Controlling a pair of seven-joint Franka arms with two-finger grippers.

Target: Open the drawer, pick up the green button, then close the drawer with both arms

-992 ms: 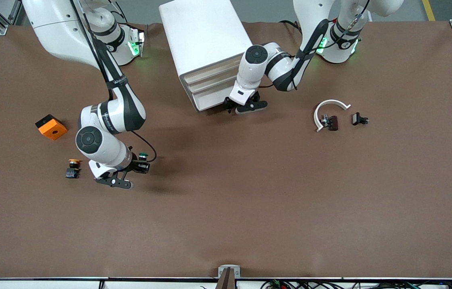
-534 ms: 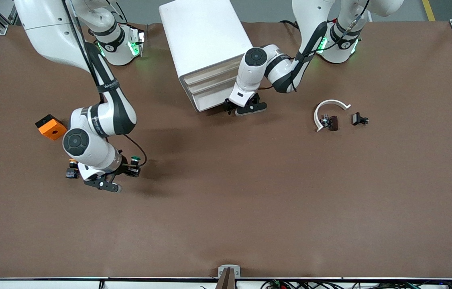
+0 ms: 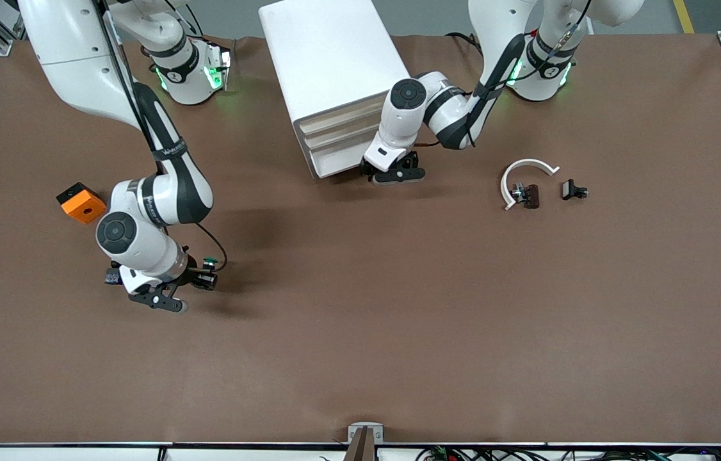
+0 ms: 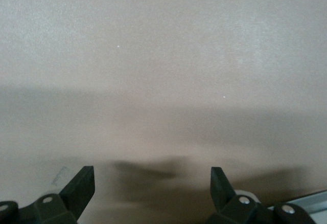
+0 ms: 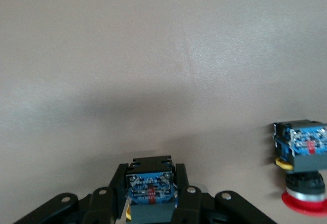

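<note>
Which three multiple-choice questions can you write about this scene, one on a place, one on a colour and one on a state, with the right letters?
1. Where is the left gripper?
A. Low beside the front of the white cabinet
B. Over the orange block
C. Over the white curved piece

2. What colour is the cap of the button in the right gripper?
A. Red
B. Green
C. Yellow

3. In what state is the left gripper?
A. Shut on a button
B. Shut on a drawer slat
C. Open, holding nothing

Answers:
1 A: the front view shows it at the lower corner of the cabinet's front.
2 B: the front view shows a green cap at the right gripper.
3 C: in the left wrist view its fingers stand apart, with only the table between them.
</note>
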